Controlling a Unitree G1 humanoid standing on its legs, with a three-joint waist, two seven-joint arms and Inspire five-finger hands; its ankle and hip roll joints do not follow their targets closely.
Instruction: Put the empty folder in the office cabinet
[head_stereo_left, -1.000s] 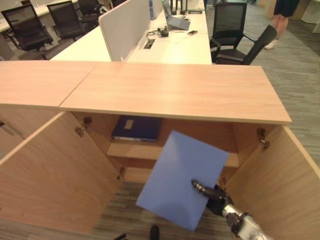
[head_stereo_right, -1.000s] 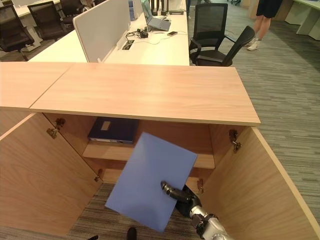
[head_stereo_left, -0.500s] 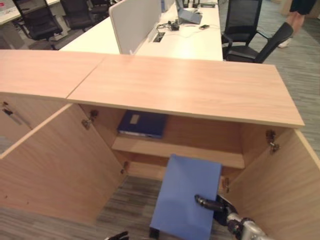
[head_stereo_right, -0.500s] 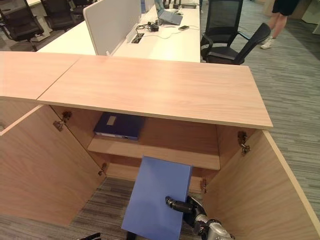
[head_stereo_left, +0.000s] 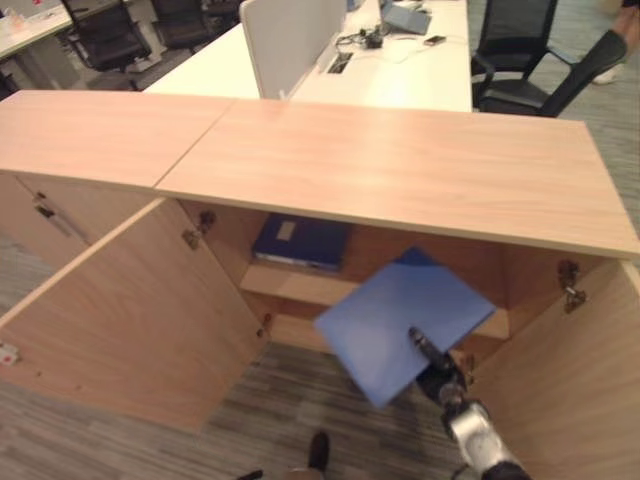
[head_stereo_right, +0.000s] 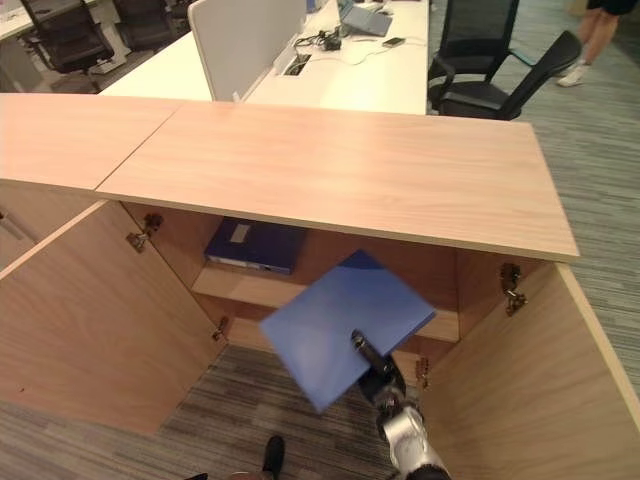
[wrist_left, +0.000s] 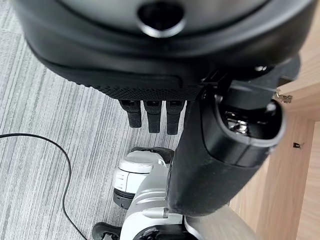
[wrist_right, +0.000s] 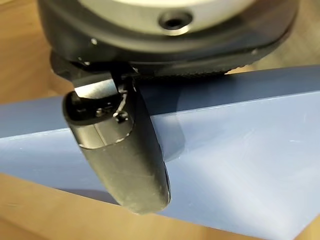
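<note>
A light blue folder (head_stereo_left: 400, 310) hangs tilted in front of the open office cabinet (head_stereo_left: 400, 160), its far corner up against the middle shelf (head_stereo_left: 290, 287). My right hand (head_stereo_left: 435, 365) is shut on the folder's near edge, at the lower right of the cabinet opening. In the right wrist view the thumb (wrist_right: 120, 150) lies across the folder's face (wrist_right: 240, 150) and the fingers are hidden under it. A dark blue binder (head_stereo_left: 300, 240) lies flat on the left half of the shelf. My left hand (wrist_left: 152, 117) hangs beside me over the carpet, relaxed and holding nothing.
Both cabinet doors stand wide open, the left door (head_stereo_left: 130, 320) and the right door (head_stereo_left: 590, 400) flanking the opening. Behind the cabinet are a white desk with a divider panel (head_stereo_left: 290, 40), black office chairs (head_stereo_right: 490, 70), and a person's legs (head_stereo_right: 600, 30) at the far right.
The view has shifted. My right hand has turned the folder from hanging steep to a flatter tilt, with its far corner now at shelf height in the opening.
</note>
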